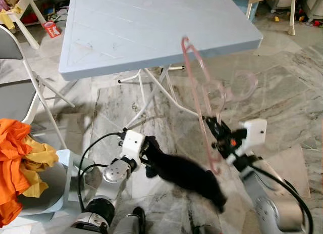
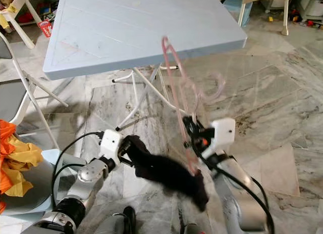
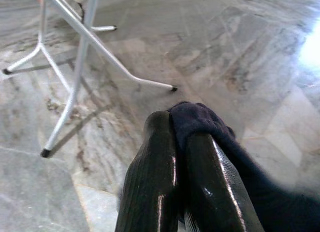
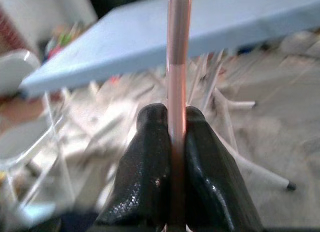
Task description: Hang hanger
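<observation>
Holding up a pink hanger (image 1: 194,67) in front of the blue table (image 1: 151,27).
The right gripper (image 1: 218,135) pinches its thin bar; the left gripper (image 1: 149,155) is closed on a dark cloth (image 1: 186,176). The cloth could slip off because it barely touches the hanger.

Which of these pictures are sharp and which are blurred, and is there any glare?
Left eye view: the table is sharp, but the pink hanger smears into ghost loops. Left wrist view: the left gripper and black cloth are fairly sharp, with white glare on the floor at one edge. Right wrist view: the right gripper is sharp, the background blurred.
</observation>
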Available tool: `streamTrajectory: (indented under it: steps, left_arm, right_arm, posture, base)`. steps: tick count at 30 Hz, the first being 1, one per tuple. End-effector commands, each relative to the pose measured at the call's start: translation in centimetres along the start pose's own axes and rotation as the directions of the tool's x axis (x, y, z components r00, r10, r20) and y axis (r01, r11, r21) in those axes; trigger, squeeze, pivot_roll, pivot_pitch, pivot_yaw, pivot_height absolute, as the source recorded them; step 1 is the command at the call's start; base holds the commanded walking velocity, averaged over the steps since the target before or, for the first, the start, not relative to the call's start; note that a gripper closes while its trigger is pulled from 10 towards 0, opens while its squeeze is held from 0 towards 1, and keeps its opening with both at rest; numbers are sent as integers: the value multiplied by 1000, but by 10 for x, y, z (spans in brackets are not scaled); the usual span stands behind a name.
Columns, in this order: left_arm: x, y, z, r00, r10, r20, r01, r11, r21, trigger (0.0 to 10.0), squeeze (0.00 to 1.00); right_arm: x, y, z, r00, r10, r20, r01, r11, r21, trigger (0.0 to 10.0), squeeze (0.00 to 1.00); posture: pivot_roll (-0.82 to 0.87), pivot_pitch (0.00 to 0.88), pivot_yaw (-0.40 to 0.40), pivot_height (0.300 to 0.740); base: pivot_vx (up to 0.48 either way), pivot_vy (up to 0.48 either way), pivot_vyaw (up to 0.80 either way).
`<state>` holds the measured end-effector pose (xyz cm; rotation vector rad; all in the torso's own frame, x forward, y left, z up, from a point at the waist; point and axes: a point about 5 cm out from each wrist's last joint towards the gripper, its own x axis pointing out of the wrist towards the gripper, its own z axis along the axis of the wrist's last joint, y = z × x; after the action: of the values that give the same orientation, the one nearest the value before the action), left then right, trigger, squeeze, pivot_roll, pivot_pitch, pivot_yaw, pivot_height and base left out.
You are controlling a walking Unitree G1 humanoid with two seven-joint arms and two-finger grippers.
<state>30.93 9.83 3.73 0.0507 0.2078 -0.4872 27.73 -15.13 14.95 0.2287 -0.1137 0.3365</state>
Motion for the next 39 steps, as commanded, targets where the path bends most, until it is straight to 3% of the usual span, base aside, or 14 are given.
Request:
streamTrajectory:
  steps: [1,5,11,18,20,27,28,30,31,32,34,35,36,39]
  left_arm:
    - [-2,0,-2,1000,-10,-6,10,1000,4,0,0]
    - [-1,-5,-2,1000,-29,-3,29,1000,-3,0,0]
    - [-3,-1,5,999,-5,45,4,1000,5,0,0]
    - [-14,17,24,984,78,160,-84,996,26,0,0]
    - [-24,25,36,962,143,234,-158,987,44,0,0]
    - [-42,26,72,912,159,378,-201,977,75,196,0]
    - [-45,26,79,905,161,394,-207,975,76,1882,0]
    - [-47,27,81,903,168,395,-218,972,85,1882,0]
    - [-49,28,81,902,183,391,-235,968,91,3686,0]
    - [-55,33,73,906,222,359,-273,957,98,4392,0]
    - [-57,35,69,909,237,343,-286,953,99,4392,0]
    - [-59,38,63,912,263,315,-306,947,96,5451,0]
    - [-61,43,55,913,295,282,-331,940,86,9373,0]
    - [-65,45,48,926,301,229,-320,946,50,10000,0]
  right_arm:
    - [0,-12,0,993,-115,24,116,992,-43,10000,0]
    - [13,-11,4,985,-165,56,172,970,-171,10000,0]
    - [11,-12,2,985,-165,50,172,960,-222,10000,0]
    - [-8,-25,-9,973,-232,13,229,943,-240,10000,0]
    - [-21,-31,-15,961,-276,-11,266,933,-243,10000,0]
    - [-45,-29,-29,950,-306,-63,284,930,-234,10000,0]
    - [-50,-27,-31,946,-316,-68,291,926,-242,10000,0]
    - [-51,-26,-32,945,-319,-69,294,924,-244,10000,0]
    - [-53,-24,-33,945,-319,-70,294,923,-247,10000,0]
    - [-54,-18,-34,947,-314,-72,287,925,-250,10000,0]
    - [-54,-17,-34,948,-311,-73,284,926,-249,10000,0]
    - [-53,-14,-34,950,-303,-74,278,931,-237,10000,0]
    - [-52,-12,-34,954,-291,-71,268,935,-231,10000,0]
    - [-47,-4,-30,964,-258,-56,242,947,-211,10000,0]
  posture:
    - [-157,203,54,740]
    - [-152,198,48,740]
    - [-148,200,47,740]
    - [-145,205,51,740]
    - [-143,204,53,740]
    - [-130,204,51,740]
    - [-128,203,52,740]
    - [-123,205,55,740]
    - [-123,205,55,740]
    - [-114,204,55,740]
    - [-115,203,55,740]
    - [-115,203,55,740]
    - [-115,203,55,740]
    - [-109,199,51,740]
  base:
    - [0,0,0]
    - [0,0,0]
    - [0,0,0]
    - [0,0,0]
    - [0,0,0]
    - [0,0,0]
    - [0,0,0]
    - [0,0,0]
    - [0,0,0]
    - [0,0,0]
    - [0,0,0]
    - [0,0,0]
    - [0,0,0]
    - [0,0,0]
